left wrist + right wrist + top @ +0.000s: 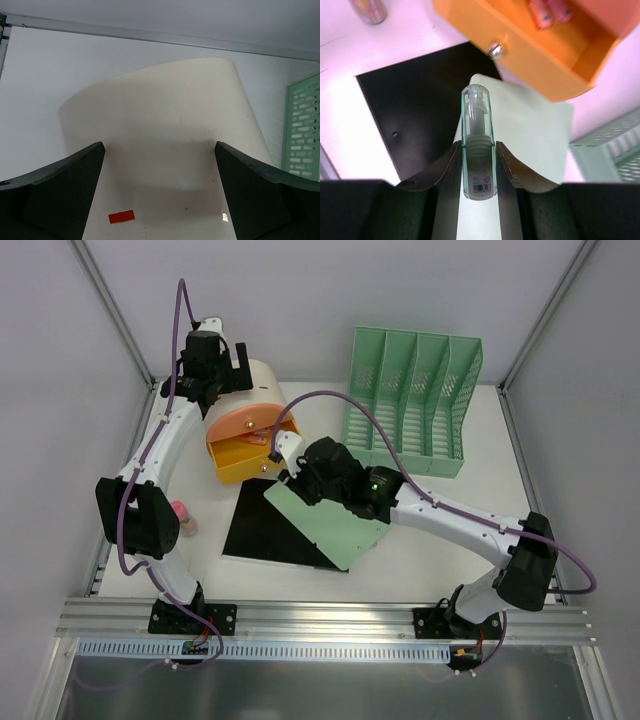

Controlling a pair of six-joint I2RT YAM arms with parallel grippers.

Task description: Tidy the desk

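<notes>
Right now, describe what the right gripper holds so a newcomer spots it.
Find the orange drawer box at the back of the desk, its drawer open. Just in front, above the pale green sheet, the right gripper clamps a slim tube. It is the only see-through item: clear shell, white core, barcode label.

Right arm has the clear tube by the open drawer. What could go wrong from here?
1. The tube juts well past the right end effector, so it may pivot or slip on the way.
2. The drawer front and knob face the tube; a low approach could hit them.
3. The left end effector is open above the cream housing, so a bump might shift it.
</notes>
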